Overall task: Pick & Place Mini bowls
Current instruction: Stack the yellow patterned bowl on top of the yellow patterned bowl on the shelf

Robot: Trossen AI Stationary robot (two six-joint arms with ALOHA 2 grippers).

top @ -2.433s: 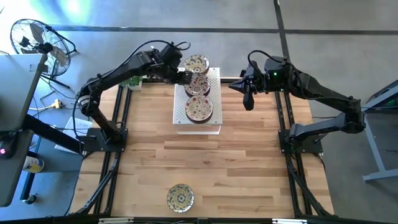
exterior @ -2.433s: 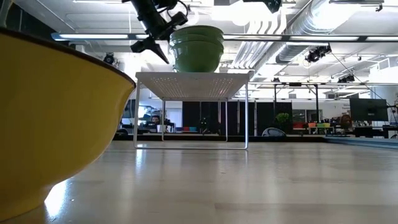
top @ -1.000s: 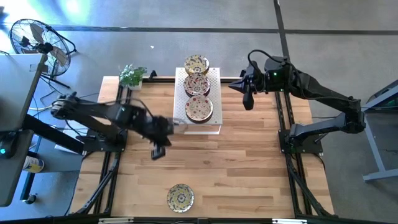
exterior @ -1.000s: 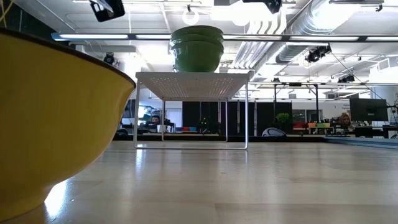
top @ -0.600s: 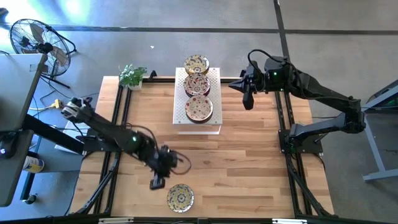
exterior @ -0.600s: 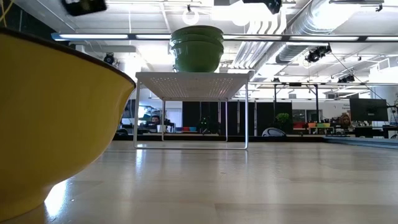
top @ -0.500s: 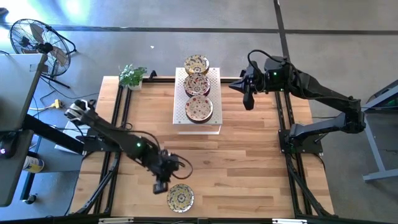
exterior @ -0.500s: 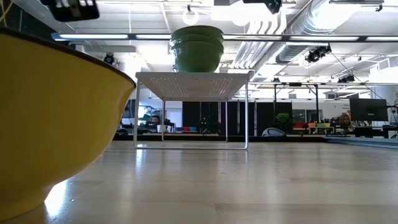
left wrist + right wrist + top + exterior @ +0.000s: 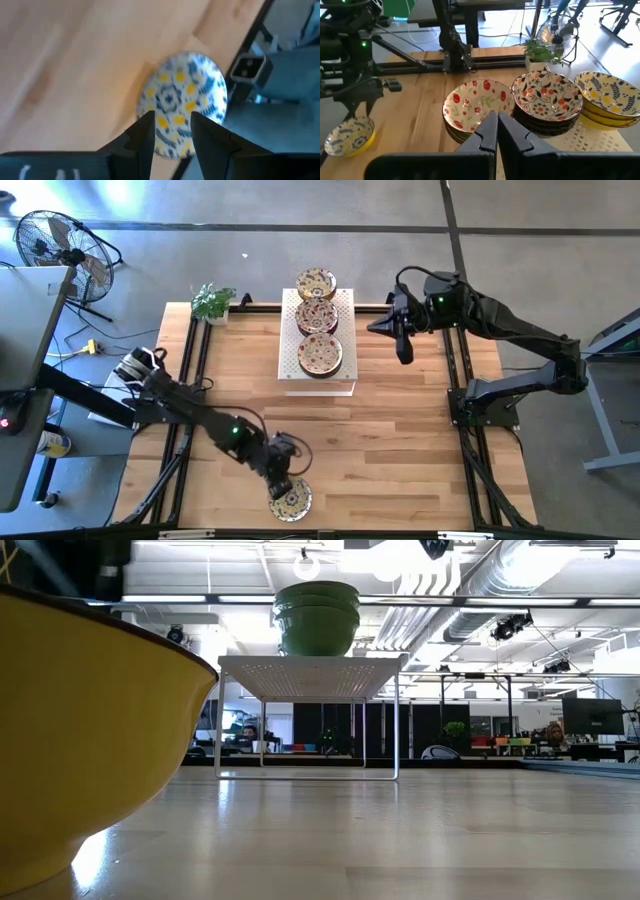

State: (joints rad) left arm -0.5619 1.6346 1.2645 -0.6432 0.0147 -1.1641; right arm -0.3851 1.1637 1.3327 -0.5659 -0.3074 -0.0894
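We are hovering the left gripper [image 9: 283,486] over the lone bowl [image 9: 290,499] at the bottom centre of the high view, close to the table's [image 9: 400,440] near edge. Its fingers [image 9: 145,131] are standing spread, with nothing between them, framing that bowl in the left wrist view. As we judge it, the step in hand is settling on this bowl's rim: we are best off lowering one finger inside the lip and one outside, squarely over the wall, since a shallow glazed bowl is likely to slip or tip if pinched off-centre.

The remaining bowls are sitting in three stacks [image 9: 318,316] on the white rack [image 9: 347,310] in the upper middle of the high view. The right gripper [image 9: 402,346] is waiting beside that rack, upper right of centre, its fingers pressed together on nothing.

The lone bowl is round and shallow, cream inside with blue and yellow leaf marks and a glossy yellow outside. The stacked ones are showing red and green flowers, dark sprigs and yellow patterns, with green undersides in the low view. The rack is perforated white sheet on thin wire legs; the table is pale wooden planks with a light sheen.
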